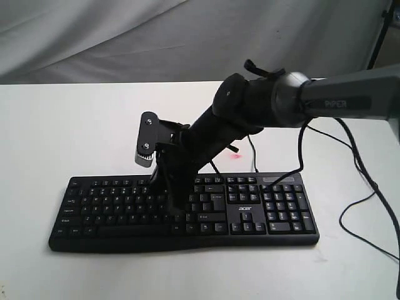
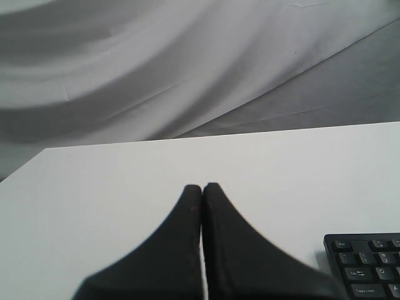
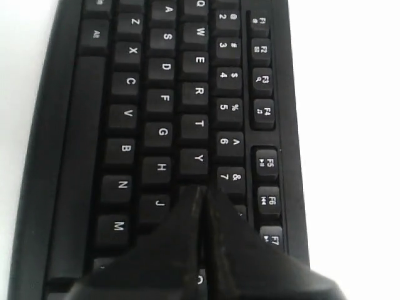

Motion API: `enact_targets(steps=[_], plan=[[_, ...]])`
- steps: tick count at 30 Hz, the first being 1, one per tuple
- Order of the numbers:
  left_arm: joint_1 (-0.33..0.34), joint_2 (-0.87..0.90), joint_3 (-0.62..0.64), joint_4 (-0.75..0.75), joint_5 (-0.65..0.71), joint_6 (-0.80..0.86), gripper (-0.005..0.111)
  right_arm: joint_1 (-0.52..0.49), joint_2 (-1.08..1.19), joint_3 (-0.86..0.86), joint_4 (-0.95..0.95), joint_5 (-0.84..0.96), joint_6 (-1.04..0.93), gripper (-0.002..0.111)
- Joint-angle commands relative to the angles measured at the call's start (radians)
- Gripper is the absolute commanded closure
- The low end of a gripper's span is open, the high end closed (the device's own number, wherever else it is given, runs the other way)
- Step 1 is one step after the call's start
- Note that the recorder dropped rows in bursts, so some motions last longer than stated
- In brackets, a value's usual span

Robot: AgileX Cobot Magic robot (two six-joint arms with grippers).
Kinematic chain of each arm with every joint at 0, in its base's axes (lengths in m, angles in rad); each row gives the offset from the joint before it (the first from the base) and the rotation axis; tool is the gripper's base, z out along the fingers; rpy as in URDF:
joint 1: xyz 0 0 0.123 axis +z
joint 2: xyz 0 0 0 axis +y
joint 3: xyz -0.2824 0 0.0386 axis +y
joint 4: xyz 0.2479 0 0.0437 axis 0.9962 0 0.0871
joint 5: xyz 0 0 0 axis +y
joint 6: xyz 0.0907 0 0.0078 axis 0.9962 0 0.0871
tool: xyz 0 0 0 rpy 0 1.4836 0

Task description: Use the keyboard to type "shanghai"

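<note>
The keyboard (image 1: pixel 187 209) lies flat on a white table (image 1: pixel 75 125), long side towards me, number pad and a white "acer" logo at its right end. A thin black cable (image 1: pixel 252 156) runs back from it. Behind the table hangs a pale grey cloth (image 1: pixel 125 37) in soft folds.

The right gripper (image 3: pixel 201 190) has reached across the middle and points steeply down onto the letter block. Its two black fingers are pressed together with nothing between them. Their joint tip sits on the key place just past Y, between 7 and J. I cannot tell whether the key is pressed. The left gripper (image 2: pixel 201 187) is likewise closed and empty. It hangs over bare table, with the keyboard's Caps Lock corner near it.

The keyboard is matt black plastic, its square keys carrying white legends. The fingers are dull black wedges tapering to a blunt edge. The right arm (image 1: pixel 337 100) is a smooth grey tube marked PIPER, with loose black wires (image 1: pixel 362 181) trailing onto the table.
</note>
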Motion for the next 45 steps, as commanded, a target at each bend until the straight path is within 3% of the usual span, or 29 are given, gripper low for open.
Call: enact_targets(steps=[1,15,17,21,27,45], plan=[[-0.004,0.003,0.005,-0.001,-0.003,-0.003,0.106,-0.005,-0.064,0.005,0.018,0.005,0.015,0.108],[-0.004,0.003,0.005,-0.001,-0.003,-0.003,0.106,-0.005,-0.197,0.005,0.037,0.130,0.181,0.108],[-0.004,0.003,0.005,-0.001,-0.003,-0.003,0.106,-0.005,-0.222,0.038,0.026,0.110,0.189,0.108],[-0.004,0.003,0.005,-0.001,-0.003,-0.003,0.106,-0.005,-0.404,0.195,0.003,-0.121,0.236,0.108],[-0.004,0.003,0.005,-0.001,-0.003,-0.003,0.106,-0.005,-0.704,0.314,0.106,-0.275,0.251,0.108],[-0.004,0.003,0.005,-0.001,-0.003,-0.003,0.106,-0.005,-1.066,0.344,0.185,-0.249,0.303,0.108]])
